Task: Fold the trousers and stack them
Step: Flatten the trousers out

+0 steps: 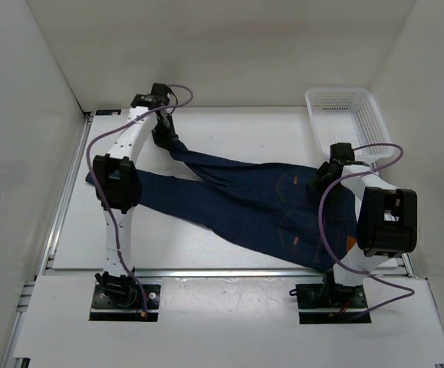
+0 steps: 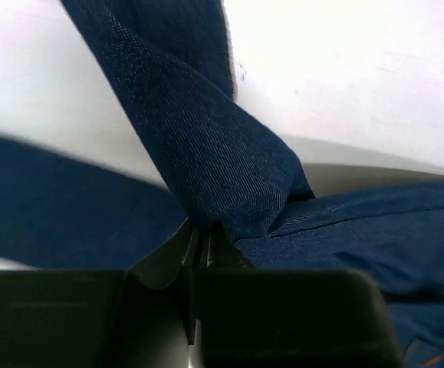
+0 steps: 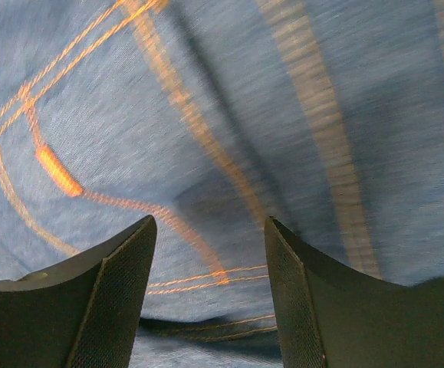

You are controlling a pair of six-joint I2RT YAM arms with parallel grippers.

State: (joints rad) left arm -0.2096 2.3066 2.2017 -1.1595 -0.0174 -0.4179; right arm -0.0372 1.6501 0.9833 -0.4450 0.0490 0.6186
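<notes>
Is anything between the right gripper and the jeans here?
Nothing visible. The right gripper hangs with jaws open directly over the dark navy-blue denim jeans, by the orange pocket stitching; the white plastic mesh basket stands apart.

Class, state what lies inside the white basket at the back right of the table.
Only the basket's own mesh floor shows; nothing lies in the visible part. The right arm and its purple cable cover the near end, so that part cannot be checked.

Bright, even light, soft shadows; trousers (image 3: pixel 206 115) motion-blurred in right wrist view.
</notes>
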